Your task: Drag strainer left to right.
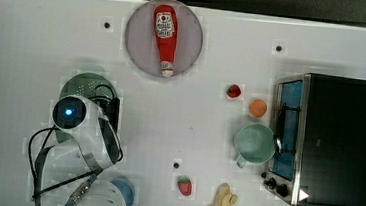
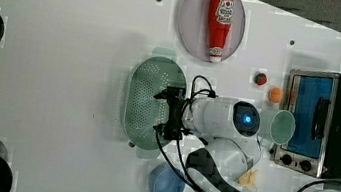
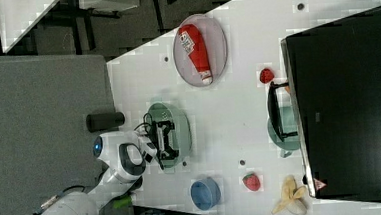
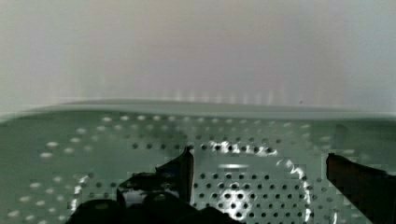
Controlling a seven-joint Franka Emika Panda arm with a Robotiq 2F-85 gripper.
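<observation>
ok — i had the gripper (image 4: 259, 163) spread wide, fingers down inside the strainer (image 2: 145, 102), holding nothing. strainer sat at the top view's left, below the plate (image 1: 140, 49) with the ketchup bottle (image 1: 164, 36) — probably set to push its wall rightward.

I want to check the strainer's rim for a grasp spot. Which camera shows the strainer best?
The left view: the strainer shows most of its holed bowl and rim beside the open tool. In the top view the arm covers most of it, the right view has the tool over it, and the wrist view sees its inside up close.
</observation>
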